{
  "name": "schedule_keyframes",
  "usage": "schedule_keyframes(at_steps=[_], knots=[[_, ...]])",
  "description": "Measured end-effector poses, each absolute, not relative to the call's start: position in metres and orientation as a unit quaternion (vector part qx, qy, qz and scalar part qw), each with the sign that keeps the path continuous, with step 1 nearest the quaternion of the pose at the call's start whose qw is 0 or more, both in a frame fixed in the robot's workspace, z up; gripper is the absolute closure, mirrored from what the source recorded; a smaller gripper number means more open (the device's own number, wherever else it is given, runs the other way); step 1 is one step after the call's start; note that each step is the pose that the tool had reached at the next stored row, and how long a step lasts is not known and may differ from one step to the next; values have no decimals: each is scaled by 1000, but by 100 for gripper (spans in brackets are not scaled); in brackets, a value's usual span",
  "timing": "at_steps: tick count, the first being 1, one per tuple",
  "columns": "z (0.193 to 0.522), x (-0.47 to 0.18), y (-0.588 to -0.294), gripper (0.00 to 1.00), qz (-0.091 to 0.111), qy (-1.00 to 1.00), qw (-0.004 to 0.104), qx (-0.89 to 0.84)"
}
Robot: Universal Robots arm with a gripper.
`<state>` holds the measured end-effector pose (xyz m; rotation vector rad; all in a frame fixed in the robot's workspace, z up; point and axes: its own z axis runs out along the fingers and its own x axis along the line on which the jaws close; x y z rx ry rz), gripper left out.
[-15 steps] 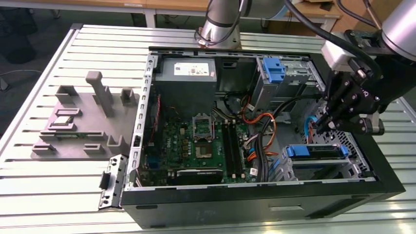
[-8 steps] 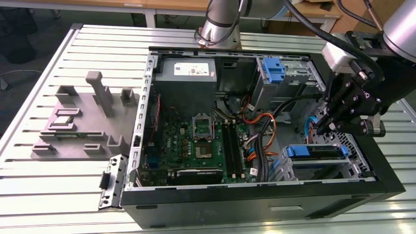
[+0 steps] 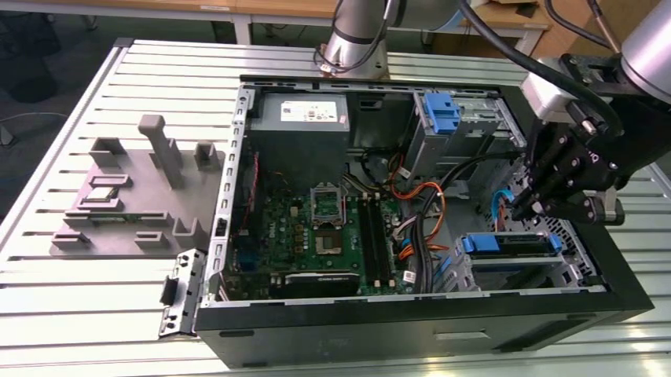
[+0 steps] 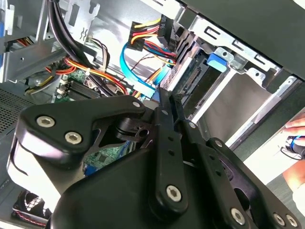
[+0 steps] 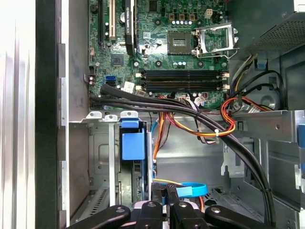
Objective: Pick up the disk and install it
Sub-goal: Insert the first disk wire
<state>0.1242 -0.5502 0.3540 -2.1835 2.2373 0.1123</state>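
The disk, edge-on a blue plastic-framed strip (image 3: 511, 243), sits slotted in the grey metal drive cage (image 3: 571, 269). The black gripper (image 3: 524, 210) hangs just beside it, fingers closed on what looks like the blue cable.

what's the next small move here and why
Probably ease the gripper against the disk and nudge it home. The disk already sits in the drive cage, the gripper is shut on what looks like the blue cable close by it, and whether it is fully seated cannot be told.
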Motion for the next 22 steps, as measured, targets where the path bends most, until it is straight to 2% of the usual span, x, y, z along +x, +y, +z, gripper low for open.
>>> schedule_keyframes(at_steps=[22], knots=[[345, 121, -567, 84, 24, 692, 20, -721]])
